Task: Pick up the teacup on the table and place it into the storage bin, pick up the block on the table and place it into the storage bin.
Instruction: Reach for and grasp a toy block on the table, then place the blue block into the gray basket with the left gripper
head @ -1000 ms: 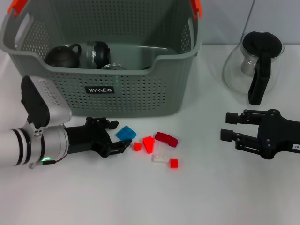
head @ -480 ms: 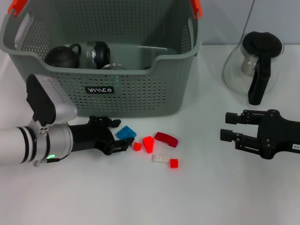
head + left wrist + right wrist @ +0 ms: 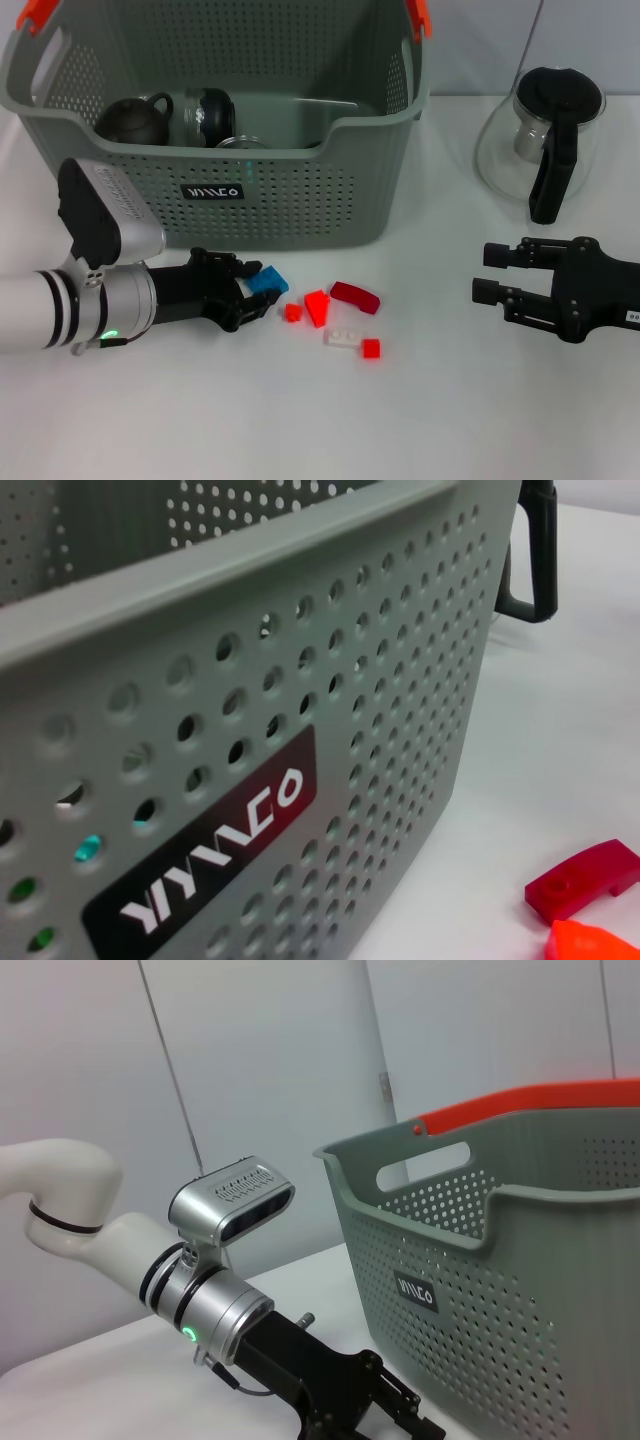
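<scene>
Since a second ago, the left claw [image 3: 243,290] has been advanced, open, around the blue block [image 3: 268,279]: light, stiff, thin, best pinched across its edges. The right claw [image 3: 497,274] is parked open, empty.

Matt grey perforated plastic for the storage bin [image 3: 300,200], with glossy orange clips [image 3: 38,10] and a smooth black label [image 3: 215,845]. Clear glass and black plastic for the pot [image 3: 545,140]. Glossy plastic blocks [image 3: 340,310]. Brushed silver, probably metal, on the left arm's casing [image 3: 232,1200].
</scene>
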Robot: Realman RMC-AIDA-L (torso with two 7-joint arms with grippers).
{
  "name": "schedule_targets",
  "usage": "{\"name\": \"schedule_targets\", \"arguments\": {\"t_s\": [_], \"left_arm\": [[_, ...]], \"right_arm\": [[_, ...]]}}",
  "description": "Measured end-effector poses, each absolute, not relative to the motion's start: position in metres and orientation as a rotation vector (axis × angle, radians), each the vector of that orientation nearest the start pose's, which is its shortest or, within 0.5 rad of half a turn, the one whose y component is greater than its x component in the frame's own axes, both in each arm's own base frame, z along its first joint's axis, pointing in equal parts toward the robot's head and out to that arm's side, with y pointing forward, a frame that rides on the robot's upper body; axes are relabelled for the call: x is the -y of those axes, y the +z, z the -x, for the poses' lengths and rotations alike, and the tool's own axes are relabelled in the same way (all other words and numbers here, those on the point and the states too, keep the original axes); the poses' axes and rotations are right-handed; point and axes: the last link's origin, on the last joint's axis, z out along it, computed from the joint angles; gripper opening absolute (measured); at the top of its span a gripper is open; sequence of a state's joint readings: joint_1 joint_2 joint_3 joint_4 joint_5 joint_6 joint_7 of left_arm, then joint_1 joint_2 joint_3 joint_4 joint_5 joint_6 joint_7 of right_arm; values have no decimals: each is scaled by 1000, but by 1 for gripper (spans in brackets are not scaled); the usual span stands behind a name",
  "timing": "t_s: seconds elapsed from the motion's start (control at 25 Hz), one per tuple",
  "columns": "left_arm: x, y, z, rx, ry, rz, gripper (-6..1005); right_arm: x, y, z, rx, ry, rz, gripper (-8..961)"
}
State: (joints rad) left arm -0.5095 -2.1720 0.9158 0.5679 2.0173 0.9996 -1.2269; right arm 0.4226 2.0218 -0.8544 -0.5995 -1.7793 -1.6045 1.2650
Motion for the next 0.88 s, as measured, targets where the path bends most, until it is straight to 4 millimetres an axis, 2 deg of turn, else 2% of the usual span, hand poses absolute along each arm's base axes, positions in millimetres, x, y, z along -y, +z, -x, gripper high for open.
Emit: {"name": "schedule_targets", "arguments": {"t_s": [0.16,0.28,0.36,0.48,0.56,0.6,0.68,0.88], "left_arm": [[-341,-73,294,551,-218,2592,493],[-340,-71,293,548,-237,2601,435],[-337,-67,291,559,-271,2613,397],[-332,-51,288,584,-341,2635,398],[-332,-51,288,584,-341,2635,399],[-330,-46,287,589,-364,2643,399],[-317,-14,284,606,-499,2672,399],[-302,16,275,602,-727,2689,398]], "right_arm": [[-302,6,-278,-552,814,2725,523],[-302,6,-278,-552,813,2724,523],[-302,6,-279,-552,813,2724,524],[-301,7,-278,-552,816,2726,524],[-301,7,-278,-552,817,2727,524],[-301,7,-278,-553,817,2727,524],[-301,7,-278,-553,817,2727,523],[-301,6,-278,-551,819,2728,523]]}}
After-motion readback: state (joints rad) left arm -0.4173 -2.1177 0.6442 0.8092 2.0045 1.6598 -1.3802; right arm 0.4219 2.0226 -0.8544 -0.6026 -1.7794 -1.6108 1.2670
